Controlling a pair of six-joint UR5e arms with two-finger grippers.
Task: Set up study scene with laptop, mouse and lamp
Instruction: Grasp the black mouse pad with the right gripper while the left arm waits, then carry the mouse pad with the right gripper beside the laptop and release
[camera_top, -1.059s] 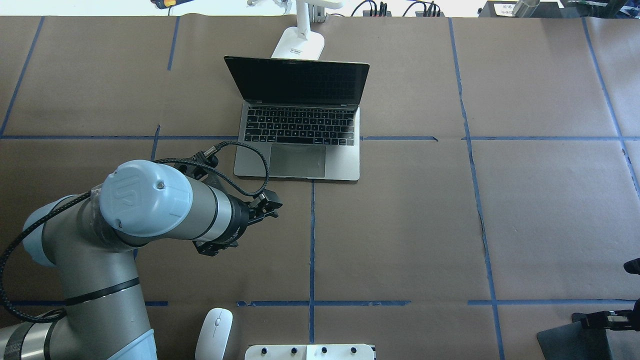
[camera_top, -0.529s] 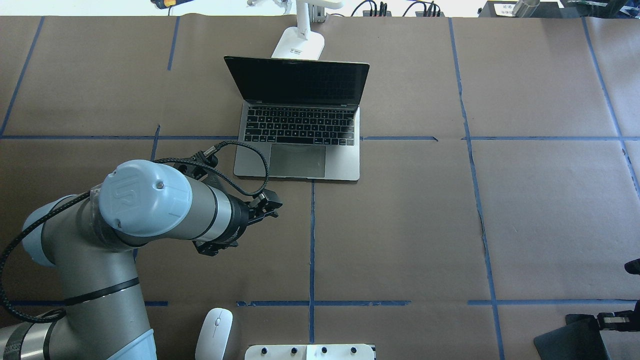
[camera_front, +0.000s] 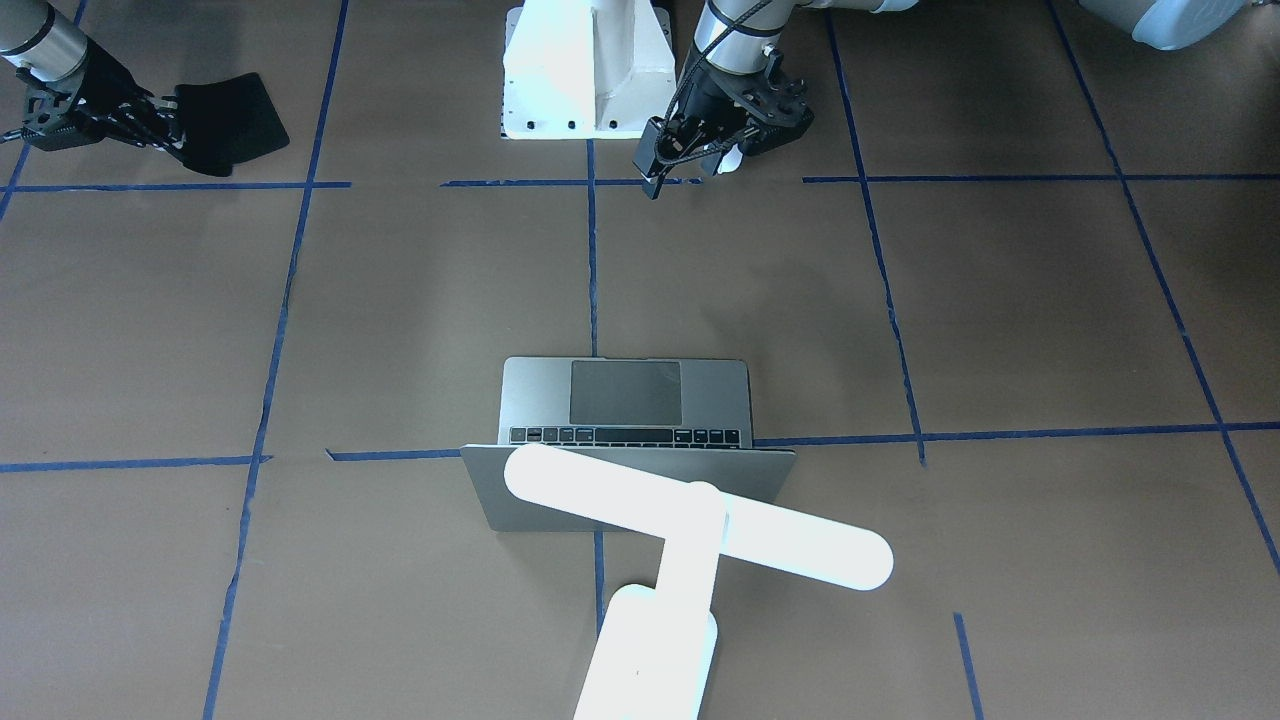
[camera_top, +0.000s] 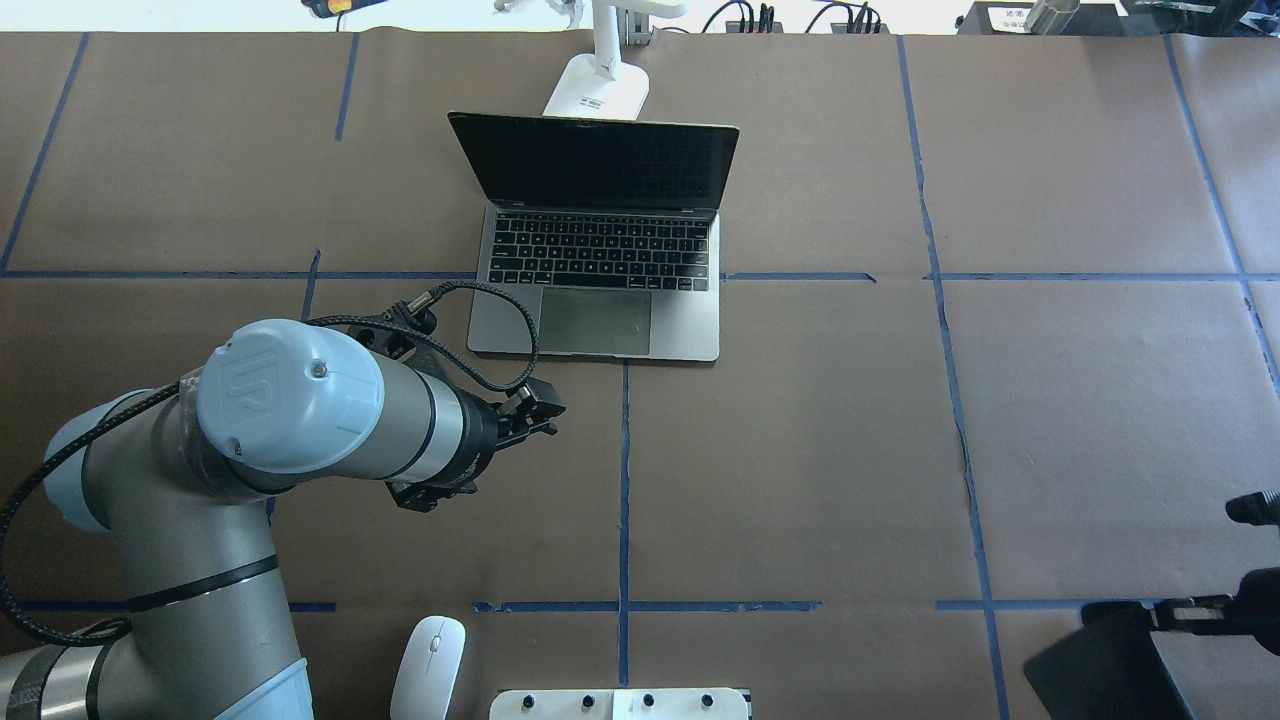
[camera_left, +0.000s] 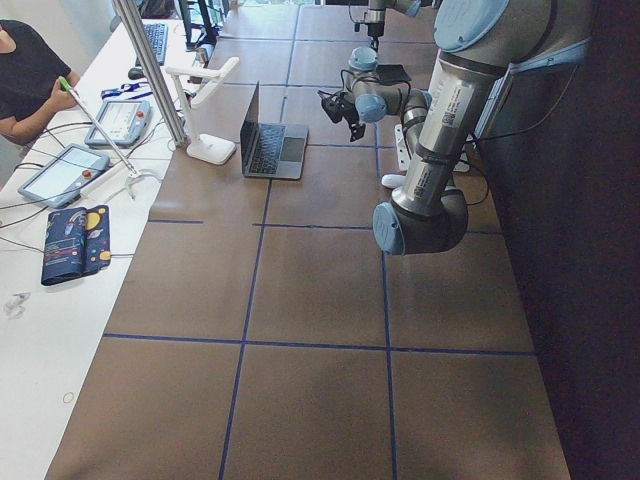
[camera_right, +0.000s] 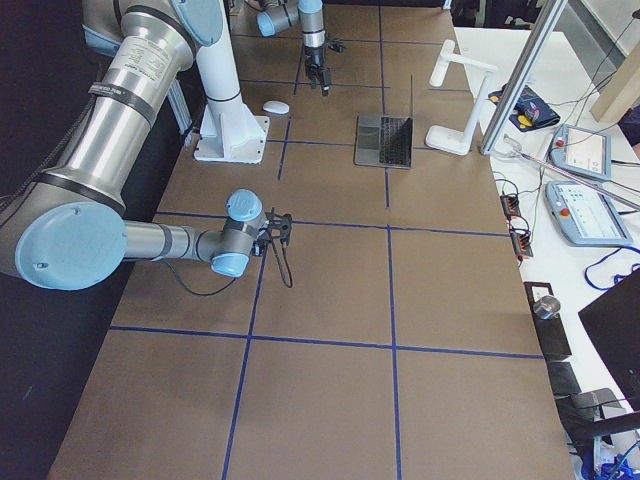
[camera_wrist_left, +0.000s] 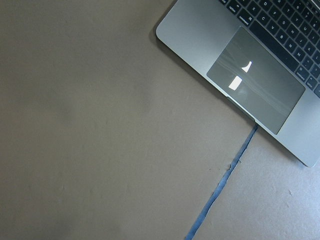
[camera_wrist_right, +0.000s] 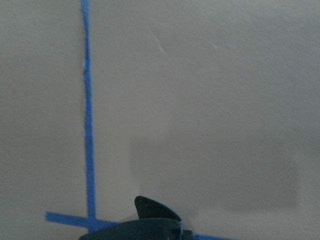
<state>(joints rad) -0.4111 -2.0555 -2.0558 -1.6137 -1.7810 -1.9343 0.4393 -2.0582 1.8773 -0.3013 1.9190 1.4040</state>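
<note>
The grey laptop (camera_top: 600, 270) stands open at the middle of the table, its trackpad in the left wrist view (camera_wrist_left: 260, 75). The white T-shaped lamp (camera_front: 690, 520) stands just behind its lid. The white mouse (camera_top: 428, 665) lies at the near edge, left of the pedestal. My left gripper (camera_front: 745, 150) points down over bare paper near the laptop's front left corner; its jaws look open and empty. My right gripper (camera_front: 150, 125) is shut on a black soft pad (camera_front: 225, 120) at the near right of the table.
The white bolted pedestal (camera_front: 585, 70) sits at the near middle edge. Blue tape lines (camera_top: 624, 480) cross the brown paper. Tablets and cables (camera_left: 95, 140) lie on the white bench beyond the table's far edge, where a person (camera_left: 25, 75) sits.
My right gripper has moved leftward and slightly away from the base, carrying the black pad with it. The left arm, laptop, mouse and lamp have not moved.
</note>
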